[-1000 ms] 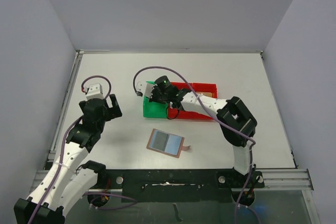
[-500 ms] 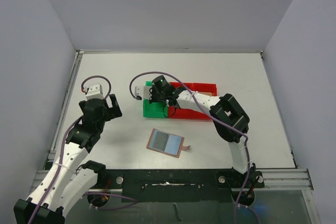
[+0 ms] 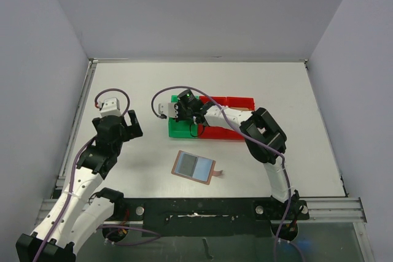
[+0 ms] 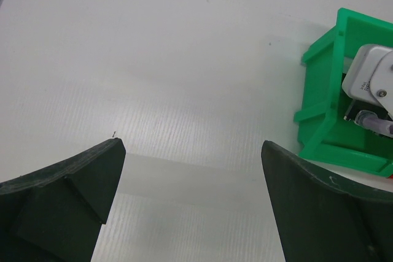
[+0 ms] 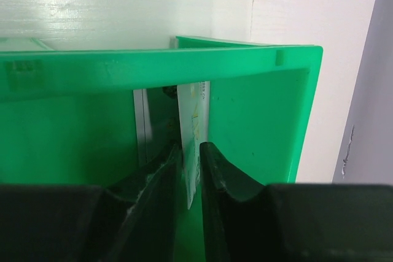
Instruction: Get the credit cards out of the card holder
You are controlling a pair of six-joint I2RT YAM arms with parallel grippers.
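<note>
The tan card holder [image 3: 210, 172] lies open on the table near the front, with a silver-grey card [image 3: 183, 164] and a darker card [image 3: 200, 167] in it. My right gripper [image 5: 191, 151] is down inside the green bin [image 5: 245, 65]. A pale card [image 5: 195, 121] stands on edge between its fingers, against the left one, with a thin gap to the right one. A silver-grey card edge [image 5: 141, 121] stands further back in the bin. My left gripper [image 4: 193, 151] hangs wide open over bare table, left of the bin [image 4: 325, 108], holding nothing.
A red bin [image 3: 236, 101] adjoins the green bin [image 3: 178, 130] on its right. The right arm [image 3: 264, 133] arches over both bins. White walls enclose the table; a metal rail runs along its left edge.
The right wrist has shifted a little left over the green bin. The left arm and the card holder have not moved.
</note>
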